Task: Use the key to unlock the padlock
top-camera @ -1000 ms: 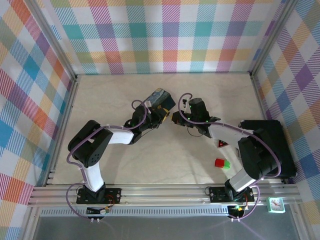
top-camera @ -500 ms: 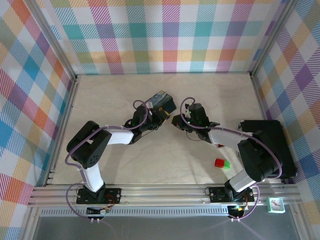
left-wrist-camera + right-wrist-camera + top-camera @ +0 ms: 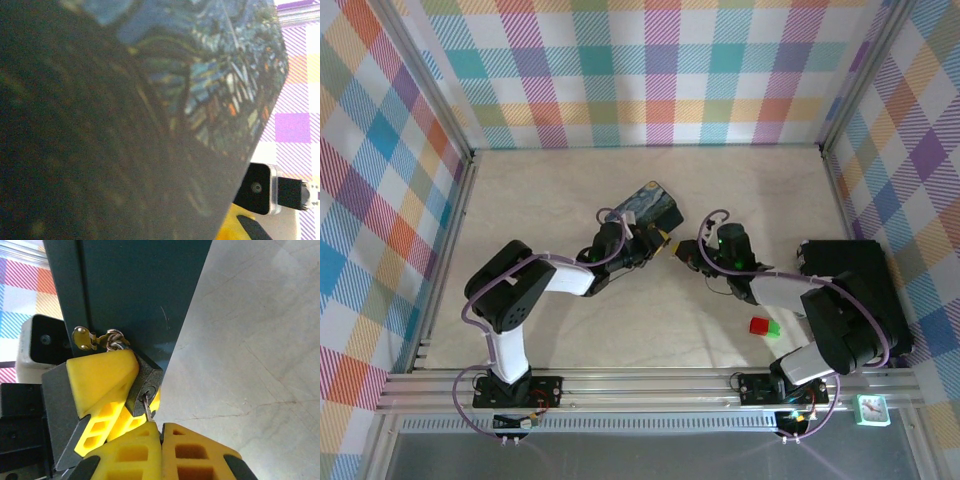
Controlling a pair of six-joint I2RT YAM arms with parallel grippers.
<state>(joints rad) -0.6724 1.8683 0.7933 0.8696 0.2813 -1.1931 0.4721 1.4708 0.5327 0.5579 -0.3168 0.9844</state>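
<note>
Just off the near corner of the blue starry-night tin [image 3: 645, 205], the two end effectors met tip to tip above the tabletop [image 3: 540, 200]. The left end effector [image 3: 654, 238] was almost fully closed, gripping the padlock [image 3: 144, 384], with its yellow fingers [image 3: 102, 382] on either side of the dark body. The padlock sat right against the tin's dark teal side wall, and its thin silvery shackle reached up to a brass hasp [image 3: 84, 337] on that wall. I couldn't tell whether the shackle was sprung or locked.

The keyhole end pointed away from the tin, at the right end effector [image 3: 161, 432]. That one was fully closed, fingers pressed together and pinching the key [image 3: 148, 409]. The key's thin blade ran from the fingertips into the keyhole; how deep it went, I couldn't tell.

From the left wrist, the tin's painted surface was pressed close to the camera, with one yellow fingertip [image 3: 235, 227] at the bottom edge.

The tin lay angled on the tabletop. A red block [image 3: 758, 326] and a green block [image 3: 774, 327] touched each other, well apart from the tin toward the right arm's base. A black case [image 3: 865, 290] lay farther right of the tin, partly under the right arm.
</note>
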